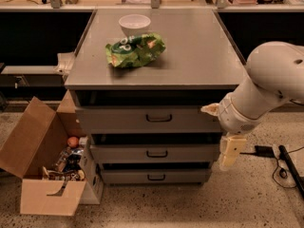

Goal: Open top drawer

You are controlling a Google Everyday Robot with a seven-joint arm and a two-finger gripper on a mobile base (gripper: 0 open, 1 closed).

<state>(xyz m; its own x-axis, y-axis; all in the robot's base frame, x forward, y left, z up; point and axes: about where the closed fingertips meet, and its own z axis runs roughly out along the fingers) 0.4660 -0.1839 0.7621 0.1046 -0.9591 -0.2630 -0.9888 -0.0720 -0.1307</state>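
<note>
Open floor [156, 203] fronts the top drawer [118, 120], gripper [230, 156] right, cardboard box [33, 141] left.

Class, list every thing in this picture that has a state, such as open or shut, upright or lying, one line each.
top drawer: shut, handle untouched.
middle drawer: shut.
bottom drawer: shut.
cardboard box: open, flaps up, items inside.
bowl: upright.
bag: lying crumpled beside the bowl.
gripper: pointing down, right of the drawers, apart from the handles.
</note>
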